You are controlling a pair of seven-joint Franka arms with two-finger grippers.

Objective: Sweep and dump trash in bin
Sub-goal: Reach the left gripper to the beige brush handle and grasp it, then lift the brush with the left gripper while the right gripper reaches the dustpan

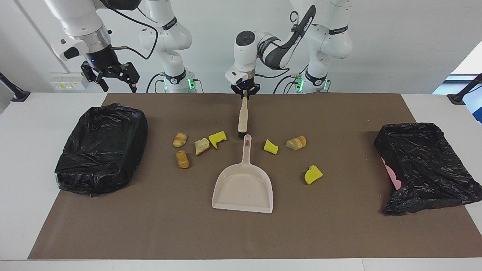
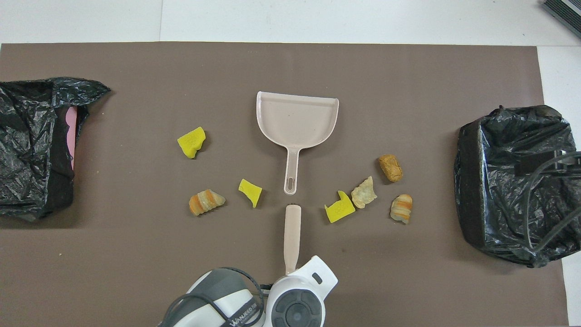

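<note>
My left gripper (image 1: 244, 93) is shut on the top of a beige brush (image 1: 243, 116) (image 2: 292, 236). The brush slants down, its dark bristles close to the handle end of the beige dustpan (image 1: 243, 188) (image 2: 297, 118) lying mid-mat. Several chunks of trash flank that handle: yellow sponge bits (image 1: 217, 139) (image 1: 270, 146) (image 1: 313, 174) and bread-like pieces (image 1: 180, 139) (image 1: 296, 142). In the overhead view, sponge bits (image 2: 339, 210) (image 2: 250, 192) lie either side of the brush tip. My right gripper (image 1: 118, 87) hangs open and empty above the table edge by the bin (image 1: 101, 148) at the right arm's end.
A second black-bagged bin (image 1: 421, 165) (image 2: 32, 145), with pink showing at its rim, sits at the left arm's end of the brown mat (image 1: 150, 226). The bin at the right arm's end (image 2: 513, 181) has cables hanging over it in the overhead view.
</note>
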